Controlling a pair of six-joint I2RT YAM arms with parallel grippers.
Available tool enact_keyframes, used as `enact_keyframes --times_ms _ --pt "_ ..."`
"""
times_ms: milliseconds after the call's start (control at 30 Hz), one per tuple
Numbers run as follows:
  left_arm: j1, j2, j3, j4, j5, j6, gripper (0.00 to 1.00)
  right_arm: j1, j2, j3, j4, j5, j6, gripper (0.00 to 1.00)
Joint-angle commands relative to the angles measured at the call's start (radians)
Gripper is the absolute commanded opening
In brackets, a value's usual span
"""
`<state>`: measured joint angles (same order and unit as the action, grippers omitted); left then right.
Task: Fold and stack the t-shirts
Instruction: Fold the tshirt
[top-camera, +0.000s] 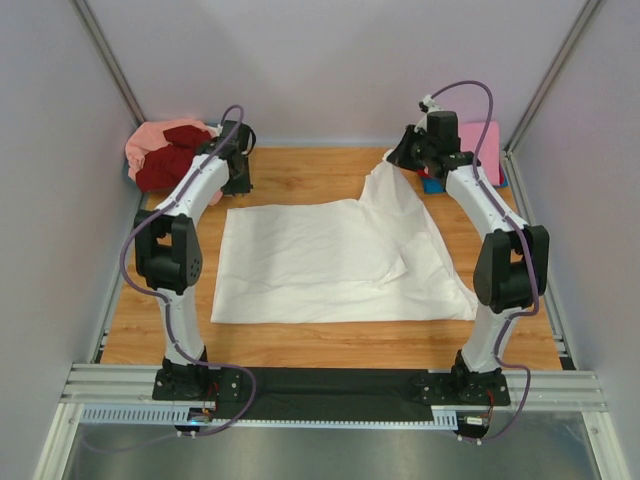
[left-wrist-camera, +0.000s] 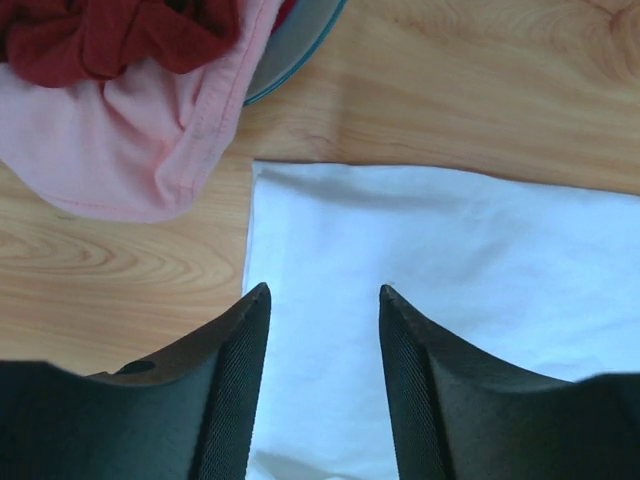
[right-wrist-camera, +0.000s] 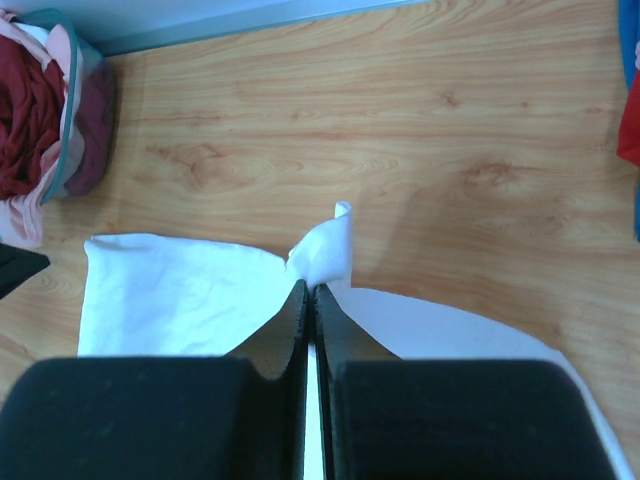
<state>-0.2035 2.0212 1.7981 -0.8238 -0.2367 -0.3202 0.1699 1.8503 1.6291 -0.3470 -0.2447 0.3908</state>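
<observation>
The large off-white t-shirt (top-camera: 320, 262) lies spread on the wooden table; no graphic shows. My right gripper (top-camera: 397, 153) is shut on its far right corner and holds that corner up, the cloth hanging in a ridge. In the right wrist view the pinched cloth (right-wrist-camera: 325, 250) sticks out past the closed gripper (right-wrist-camera: 311, 288). My left gripper (top-camera: 236, 186) is open and empty just above the shirt's far left corner (left-wrist-camera: 300, 230); its fingertips (left-wrist-camera: 262, 295) sit over the cloth in the left wrist view. Salmon-pink (top-camera: 148, 140) and dark red (top-camera: 170, 160) shirts sit heaped at the far left.
The heap rests in a grey-blue tub (left-wrist-camera: 295, 45) at the far left corner. Folded bright pink (top-camera: 480, 140), red and blue cloth (top-camera: 432, 184) lies at the far right behind the right arm. Grey walls close in on three sides.
</observation>
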Motion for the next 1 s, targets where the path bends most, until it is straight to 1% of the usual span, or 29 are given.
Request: enact_keyframes --times_ms 0,33,133,267,333,433,767,800,900,933,967 --pt "-0.005 0.033 0.015 0.009 -0.003 0.052 0.57 0.006 -0.091 -0.046 -0.040 0.005 -0.027 0.00" --pt "-0.005 0.068 0.042 -0.009 -0.024 0.053 0.63 0.006 -0.105 -0.067 -0.052 0.007 -0.032 0.00" --pt "-0.001 0.126 0.090 -0.047 -0.038 0.040 0.67 0.006 -0.148 -0.101 -0.075 0.010 -0.043 0.00" --pt "0.032 0.163 0.083 -0.043 -0.020 0.017 0.67 0.008 -0.190 -0.130 -0.104 0.012 -0.058 0.00" --pt "0.050 0.168 0.054 -0.009 0.017 0.015 0.67 0.006 -0.215 -0.143 -0.113 0.008 -0.064 0.00" --pt "0.079 0.186 0.049 0.018 0.057 0.023 0.67 0.006 -0.241 -0.176 -0.107 0.008 -0.067 0.00" --pt "0.107 0.286 0.095 0.006 0.128 0.024 0.68 0.006 -0.226 -0.190 -0.096 -0.008 -0.061 0.00" --pt "0.107 0.304 0.119 -0.014 0.149 0.024 0.64 0.006 -0.224 -0.192 -0.095 -0.008 -0.061 0.00" --pt "0.108 0.327 0.141 -0.023 0.189 0.024 0.49 0.006 -0.224 -0.193 -0.098 -0.005 -0.064 0.00" --pt "0.108 0.335 0.151 -0.028 0.203 0.026 0.35 0.006 -0.224 -0.193 -0.099 -0.005 -0.064 0.00" --pt "0.108 0.340 0.158 -0.032 0.208 0.024 0.24 0.006 -0.224 -0.193 -0.101 -0.002 -0.066 0.00"
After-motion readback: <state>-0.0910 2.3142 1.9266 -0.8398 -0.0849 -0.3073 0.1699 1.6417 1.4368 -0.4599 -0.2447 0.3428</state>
